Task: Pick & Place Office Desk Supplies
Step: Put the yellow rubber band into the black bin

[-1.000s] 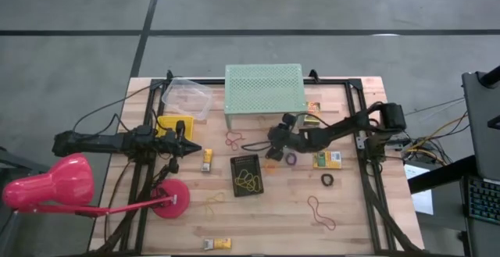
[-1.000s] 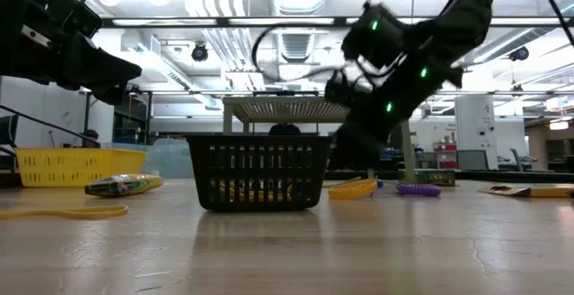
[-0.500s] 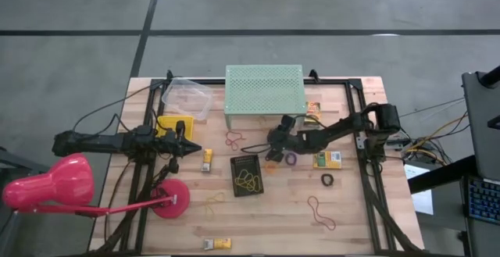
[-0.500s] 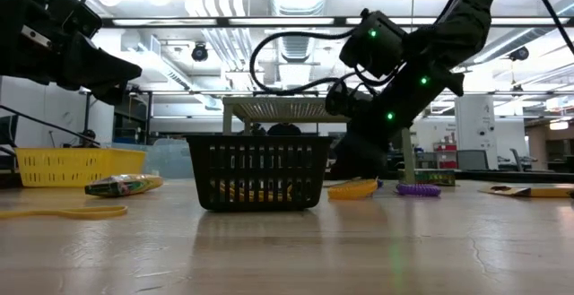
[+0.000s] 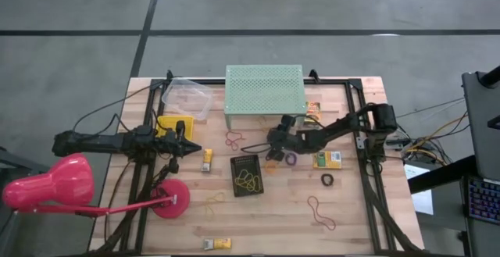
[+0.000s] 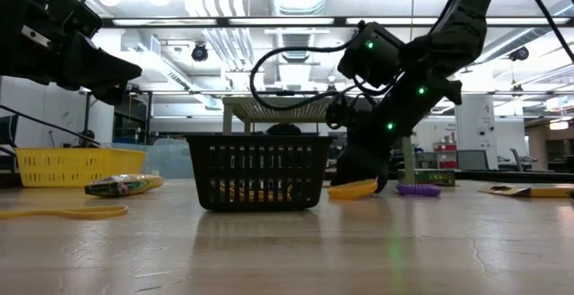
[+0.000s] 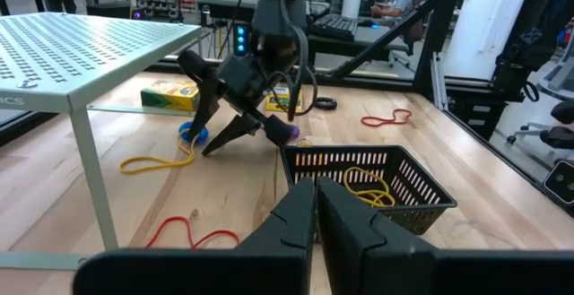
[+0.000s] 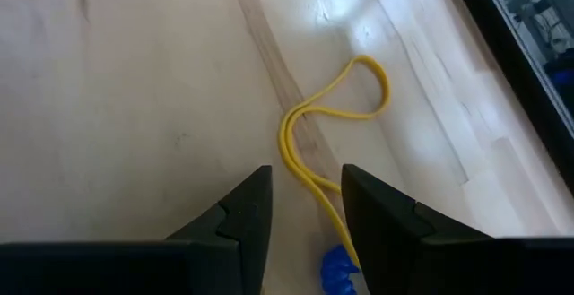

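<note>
Now the right gripper (image 8: 300,219), fingers parted, straddles a thin yellow rubber band (image 8: 332,120) mid-bench. Left gripper (image 5: 194,148) hangs clenched near the bench's left edge.

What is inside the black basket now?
The black basket holds yellow rubber bands, tangled on its floor; the left wrist view shows them too. The low view shows only yellow behind the slats, so anything smaller under the bands cannot be seen.
</note>
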